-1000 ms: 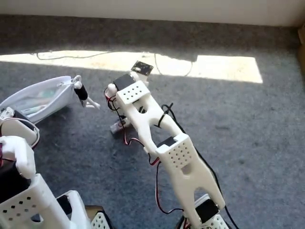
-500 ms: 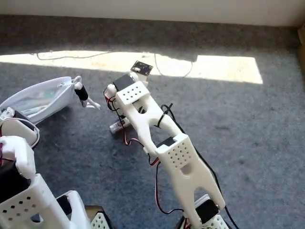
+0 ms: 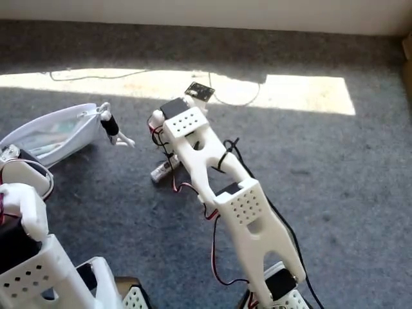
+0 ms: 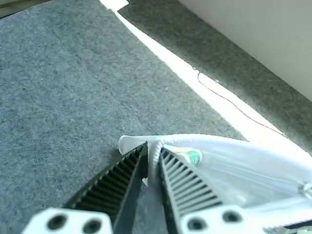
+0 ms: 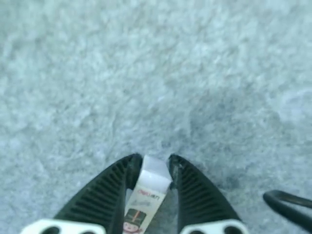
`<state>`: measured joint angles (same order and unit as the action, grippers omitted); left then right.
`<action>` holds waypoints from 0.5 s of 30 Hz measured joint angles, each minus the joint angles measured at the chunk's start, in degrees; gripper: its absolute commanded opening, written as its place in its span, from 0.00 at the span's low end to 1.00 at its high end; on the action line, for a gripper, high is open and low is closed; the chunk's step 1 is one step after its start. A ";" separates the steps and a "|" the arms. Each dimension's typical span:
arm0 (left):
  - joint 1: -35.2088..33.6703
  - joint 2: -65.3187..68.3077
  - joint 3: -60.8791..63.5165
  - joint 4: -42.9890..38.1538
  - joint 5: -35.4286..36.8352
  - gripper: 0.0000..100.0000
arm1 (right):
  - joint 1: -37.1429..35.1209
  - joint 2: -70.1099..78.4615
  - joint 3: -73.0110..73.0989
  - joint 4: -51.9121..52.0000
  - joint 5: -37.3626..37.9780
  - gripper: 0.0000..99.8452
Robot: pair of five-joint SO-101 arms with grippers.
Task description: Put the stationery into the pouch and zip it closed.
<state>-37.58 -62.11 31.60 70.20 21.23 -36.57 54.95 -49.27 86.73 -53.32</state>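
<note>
1. right gripper (image 5: 154,161): jaws pinched on a small white stationery piece (image 5: 147,190), which sits between them, its end level with the tips.
2. left gripper (image 4: 153,150): jaws nearly closed, clamping the pouch (image 4: 243,163) rim.

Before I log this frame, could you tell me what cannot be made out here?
- High view: the right arm covers one end of the small white item; most of it shows.
- Right wrist view: the right gripper and the frame edge hide the item's lower part; its kind unclear.
- Left wrist view: the edge cuts off the pouch at its far end; the left gripper covers some rim.
- Pouch contents: blurred behind its wall, except a green-tipped piece.
</note>
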 measured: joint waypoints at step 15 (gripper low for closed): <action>0.00 0.00 0.00 0.00 0.00 0.01 | 9.58 -4.22 0.09 -0.26 29.01 0.01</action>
<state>-37.58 -62.11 31.60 70.20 21.23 -26.99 50.73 -49.19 86.46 -24.31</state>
